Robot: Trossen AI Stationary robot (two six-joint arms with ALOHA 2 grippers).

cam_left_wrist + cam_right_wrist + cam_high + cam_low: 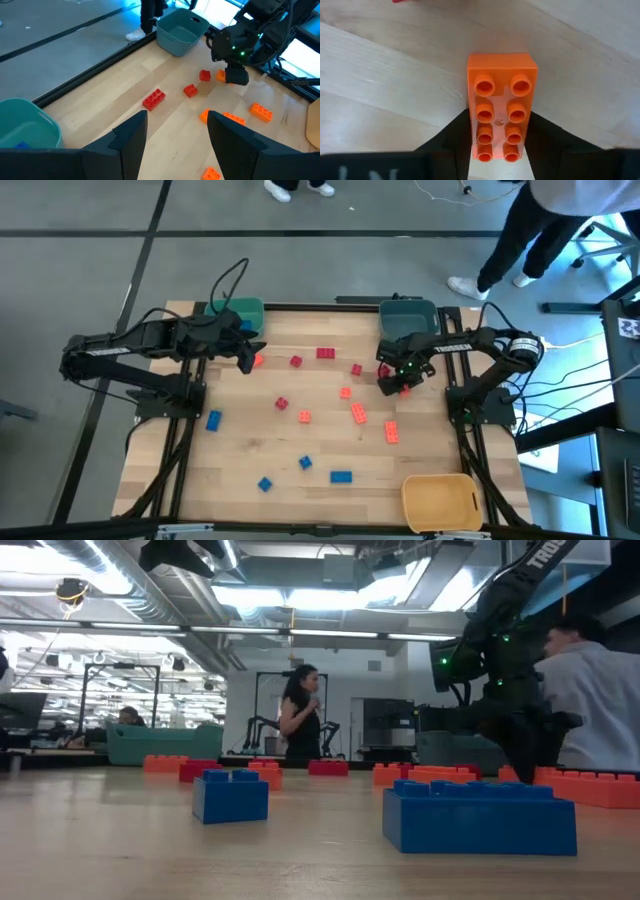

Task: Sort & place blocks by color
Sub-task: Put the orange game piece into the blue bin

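Red, orange and blue blocks lie scattered flat on the wooden table (240, 450). My right gripper (499, 150) points down near the grey-blue bin (408, 315) and is shut on an orange two-by-four block (501, 100). My left gripper (177, 117) is open and empty, hovering beside the teal bin (235, 315). That bin holds a blue block (22, 145). In the left wrist view the right gripper (236, 76) stands low over the table among red blocks (154, 99). My right gripper pinches the orange block by its two long sides, near one short end (492, 152). The fingers (447, 137) come from above, pointing down, and lie along the block's sides. The block is studs-up and level; whether it is lifted off the table I cannot tell.
The yellow bin (440, 500) sits at the table's near right corner. Blue blocks (341, 476) lie toward the near edge, two of them large in the low view (480, 815). Orange blocks (358, 413) lie mid-table. People stand beyond the far edge (520, 230).
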